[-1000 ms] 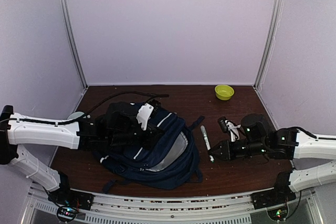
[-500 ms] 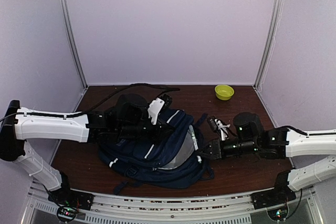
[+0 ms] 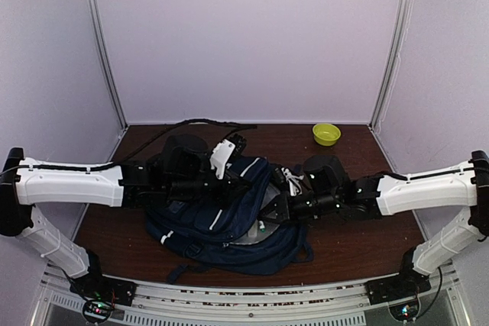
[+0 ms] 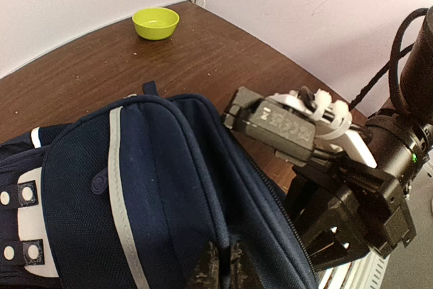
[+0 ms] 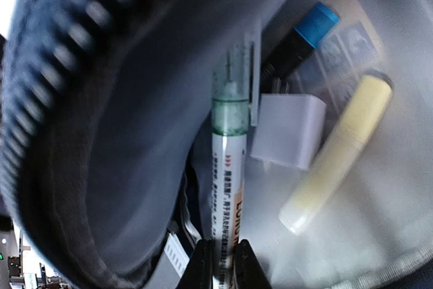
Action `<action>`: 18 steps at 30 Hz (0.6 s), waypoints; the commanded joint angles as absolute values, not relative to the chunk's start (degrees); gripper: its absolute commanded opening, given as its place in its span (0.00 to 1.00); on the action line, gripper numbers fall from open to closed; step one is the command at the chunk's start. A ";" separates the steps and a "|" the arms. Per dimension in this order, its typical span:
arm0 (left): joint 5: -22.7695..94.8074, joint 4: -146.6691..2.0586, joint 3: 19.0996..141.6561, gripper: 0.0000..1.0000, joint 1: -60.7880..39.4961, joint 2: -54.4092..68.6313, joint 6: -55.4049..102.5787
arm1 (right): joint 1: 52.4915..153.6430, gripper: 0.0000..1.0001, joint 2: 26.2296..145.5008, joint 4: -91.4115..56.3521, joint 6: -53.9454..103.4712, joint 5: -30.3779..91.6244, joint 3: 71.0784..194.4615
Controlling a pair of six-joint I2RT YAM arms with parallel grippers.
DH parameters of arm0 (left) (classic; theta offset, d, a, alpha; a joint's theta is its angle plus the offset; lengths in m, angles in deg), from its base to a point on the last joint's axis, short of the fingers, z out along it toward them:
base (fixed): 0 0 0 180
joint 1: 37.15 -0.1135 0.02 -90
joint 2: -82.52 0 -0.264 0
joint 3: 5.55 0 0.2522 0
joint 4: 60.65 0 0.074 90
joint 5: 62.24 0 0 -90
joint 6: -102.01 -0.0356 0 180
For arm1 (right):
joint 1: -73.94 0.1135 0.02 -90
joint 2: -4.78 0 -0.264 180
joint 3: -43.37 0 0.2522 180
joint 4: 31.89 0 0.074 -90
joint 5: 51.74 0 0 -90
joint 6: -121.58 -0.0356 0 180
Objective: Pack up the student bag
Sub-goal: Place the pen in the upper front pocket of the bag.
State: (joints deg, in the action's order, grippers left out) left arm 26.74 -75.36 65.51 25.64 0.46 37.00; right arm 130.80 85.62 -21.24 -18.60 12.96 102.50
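Note:
The navy student bag (image 3: 229, 215) lies open on the table, its white stripe showing in the left wrist view (image 4: 118, 187). My left gripper (image 4: 221, 267) is shut on a fold of the bag's fabric by the zipper and holds the opening up. My right gripper (image 5: 221, 262) is shut on a white marker with a green cap (image 5: 229, 187) and reaches inside the bag's mouth (image 3: 263, 219). Inside the bag lie a white charger block (image 5: 289, 130), a pale yellow tube (image 5: 338, 153) and a black pen with a blue cap (image 5: 301, 38).
A lime-green bowl (image 3: 326, 133) stands at the back right, also in the left wrist view (image 4: 156, 22). A black cable (image 3: 206, 124) runs along my left arm. Purple walls close the table on three sides.
My right arm moved left with the marker, from beside the bag into its opening. My left gripper lifted the bag's flap and shifted slightly right.

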 commanded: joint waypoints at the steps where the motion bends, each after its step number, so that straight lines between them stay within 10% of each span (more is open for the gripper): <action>1: 28.98 -66.23 65.49 0.00 26.40 3.96 35.65 | 130.85 0.00 91.13 -22.73 -18.36 13.16 109.85; 4: 28.35 -66.33 64.89 0.00 26.40 4.78 35.57 | 130.87 0.00 94.89 -23.65 -19.27 13.18 112.62; 9: 26.61 -67.07 63.36 0.00 26.33 6.56 35.21 | 130.90 0.34 95.36 -27.49 -20.64 14.20 111.86; 18: 26.04 -66.39 62.99 0.00 26.35 6.20 35.21 | 130.85 0.45 90.08 -27.08 -18.69 17.21 108.74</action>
